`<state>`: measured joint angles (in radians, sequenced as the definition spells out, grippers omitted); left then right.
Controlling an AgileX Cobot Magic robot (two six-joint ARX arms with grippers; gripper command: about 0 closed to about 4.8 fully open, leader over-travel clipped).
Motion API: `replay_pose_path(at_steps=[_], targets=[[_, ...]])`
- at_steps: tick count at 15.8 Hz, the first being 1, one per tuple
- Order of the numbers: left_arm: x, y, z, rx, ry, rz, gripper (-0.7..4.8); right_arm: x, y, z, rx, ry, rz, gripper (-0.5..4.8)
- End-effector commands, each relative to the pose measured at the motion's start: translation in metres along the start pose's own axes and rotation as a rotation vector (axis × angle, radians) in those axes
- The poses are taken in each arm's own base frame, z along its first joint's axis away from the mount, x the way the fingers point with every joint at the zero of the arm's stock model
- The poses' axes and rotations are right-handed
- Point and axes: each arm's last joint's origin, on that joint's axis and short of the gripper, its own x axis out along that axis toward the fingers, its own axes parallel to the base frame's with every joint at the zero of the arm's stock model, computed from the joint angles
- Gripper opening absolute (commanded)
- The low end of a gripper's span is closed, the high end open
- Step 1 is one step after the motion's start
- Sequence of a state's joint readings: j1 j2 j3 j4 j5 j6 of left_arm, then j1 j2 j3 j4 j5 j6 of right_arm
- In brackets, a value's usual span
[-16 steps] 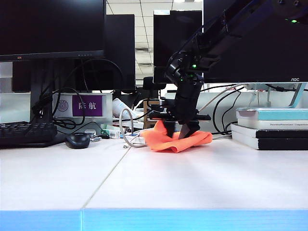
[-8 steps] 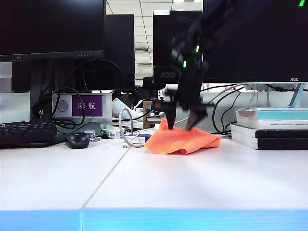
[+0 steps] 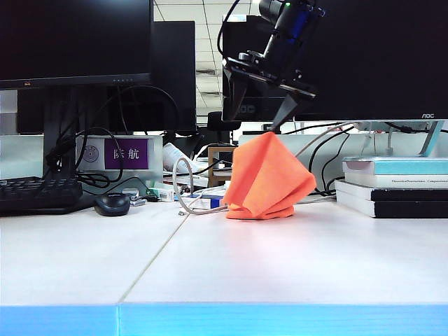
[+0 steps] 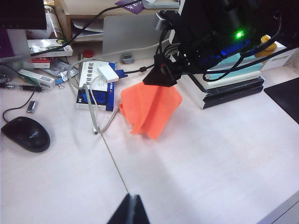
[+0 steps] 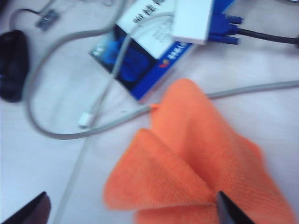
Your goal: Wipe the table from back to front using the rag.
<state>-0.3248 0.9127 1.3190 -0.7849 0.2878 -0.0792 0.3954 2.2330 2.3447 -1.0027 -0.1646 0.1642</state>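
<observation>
The orange rag point(image 3: 267, 178) stands tented at the back of the white table point(image 3: 280, 266), its lower folds on the surface. Its peak hangs from one fingertip point(image 3: 278, 124) of my right gripper point(image 3: 252, 120), which is raised above it with the jaws wide open. In the right wrist view the rag point(image 5: 196, 168) reaches past the right-hand finger of that gripper point(image 5: 133, 205), with bare table between it and the left-hand one, touching only one fingertip point(image 5: 225, 207). My left gripper point(image 4: 133, 199) is shut and empty, hovering over the table's seam nearer the front, well short of the rag point(image 4: 149, 109).
A black mouse point(image 3: 113, 204) and keyboard point(image 3: 35, 192) lie at the back left. A stack of books point(image 3: 395, 185) stands to the right of the rag. A grey cable point(image 5: 60, 133), a blue-and-white booklet point(image 5: 140, 56) and a white adapter point(image 5: 191, 21) lie just behind the rag. Monitors line the back.
My right gripper has opened wide and risen off the table. The rag came up with it, caught on one finger, from a flat heap into a tall tent. The left gripper stayed still.
</observation>
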Motion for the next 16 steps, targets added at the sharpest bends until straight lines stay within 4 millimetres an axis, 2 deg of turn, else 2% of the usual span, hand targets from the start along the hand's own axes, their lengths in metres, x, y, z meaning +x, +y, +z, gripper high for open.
replay_pose_path(at_steps=[1,4,7,11,14,16], targets=[[0.031,0.007,0.008,0.0,0.005,-0.054,-0.03,-0.006,0.005,0.003,0.04,-0.01,0.114,2.47],[0.075,0.018,0.014,-0.002,0.016,-0.109,-0.03,-0.006,0.006,0.003,0.071,0.0,0.161,2.47],[0.12,0.03,0.012,-0.01,0.04,-0.177,-0.04,-0.006,0.007,0.002,0.08,0.011,0.182,2.85],[0.181,0.046,-0.002,-0.028,0.087,-0.305,-0.04,-0.007,0.007,0.002,0.105,0.018,0.198,2.85],[0.219,0.057,-0.016,-0.072,0.112,-0.354,-0.04,-0.007,0.008,0.002,0.117,0.028,0.231,2.85],[0.235,0.062,-0.024,-0.074,0.12,-0.359,0.0,-0.007,0.009,0.001,0.116,0.043,0.284,2.85]])
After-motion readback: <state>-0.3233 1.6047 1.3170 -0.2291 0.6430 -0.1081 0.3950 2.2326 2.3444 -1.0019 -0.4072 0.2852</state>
